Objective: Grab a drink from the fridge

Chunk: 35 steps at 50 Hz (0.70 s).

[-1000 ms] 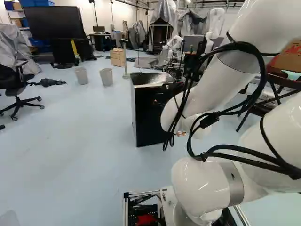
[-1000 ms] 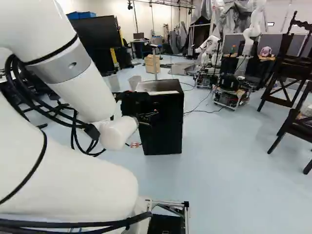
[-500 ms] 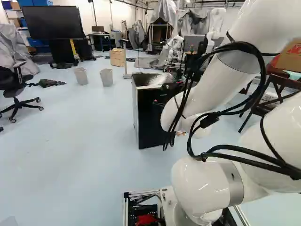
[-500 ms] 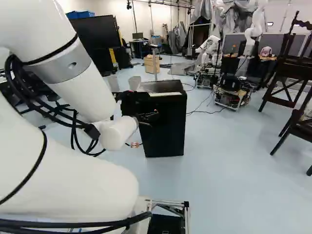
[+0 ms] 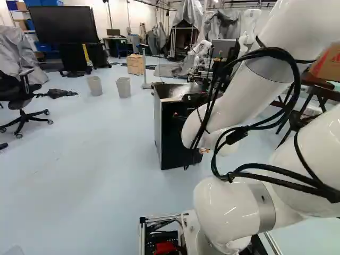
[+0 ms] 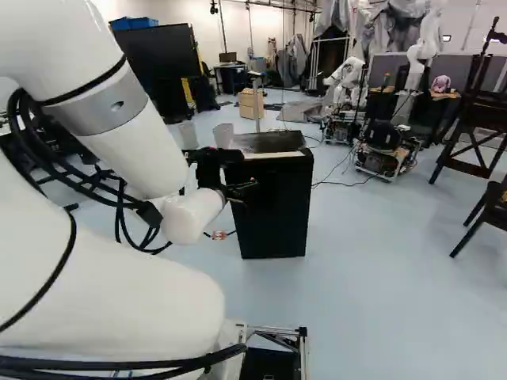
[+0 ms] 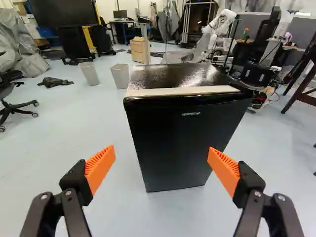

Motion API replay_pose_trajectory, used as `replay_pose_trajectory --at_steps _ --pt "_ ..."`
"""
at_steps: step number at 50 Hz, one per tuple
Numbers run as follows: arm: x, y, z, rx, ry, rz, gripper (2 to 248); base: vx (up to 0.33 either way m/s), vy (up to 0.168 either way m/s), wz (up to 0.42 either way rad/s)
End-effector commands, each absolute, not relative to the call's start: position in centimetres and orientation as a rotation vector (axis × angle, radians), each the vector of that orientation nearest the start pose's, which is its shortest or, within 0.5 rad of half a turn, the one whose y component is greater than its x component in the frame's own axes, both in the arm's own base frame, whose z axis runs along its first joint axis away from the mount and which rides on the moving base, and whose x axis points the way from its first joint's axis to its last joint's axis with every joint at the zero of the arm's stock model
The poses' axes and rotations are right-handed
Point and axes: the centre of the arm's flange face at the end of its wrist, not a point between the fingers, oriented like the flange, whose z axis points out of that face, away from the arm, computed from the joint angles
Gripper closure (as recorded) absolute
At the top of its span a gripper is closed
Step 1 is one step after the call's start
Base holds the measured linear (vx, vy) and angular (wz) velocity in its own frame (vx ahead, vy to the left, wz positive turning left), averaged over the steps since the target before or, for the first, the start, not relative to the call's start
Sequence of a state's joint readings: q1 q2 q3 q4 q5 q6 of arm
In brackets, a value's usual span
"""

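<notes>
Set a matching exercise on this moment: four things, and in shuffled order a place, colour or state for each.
Things:
1. Fridge
2. Jaws
3. Office chair
4. Bins

Descriptions:
A. Pale, side by side
B. Open, with orange pads
C. Shut, ahead of the jaws
D. At the left edge of the left base view

Pairs: 1-C, 2-B, 3-D, 4-A
</notes>
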<state>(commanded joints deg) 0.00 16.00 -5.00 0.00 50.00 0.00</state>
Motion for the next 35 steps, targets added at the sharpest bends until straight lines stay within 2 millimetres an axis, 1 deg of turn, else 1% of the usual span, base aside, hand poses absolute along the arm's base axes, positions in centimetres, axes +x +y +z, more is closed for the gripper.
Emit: replay_pose_trajectory --at_steps 35 --pt "27.03 0.0 36.56 -2.558 0.0 -1.824 3 0.041 0.06 0.003"
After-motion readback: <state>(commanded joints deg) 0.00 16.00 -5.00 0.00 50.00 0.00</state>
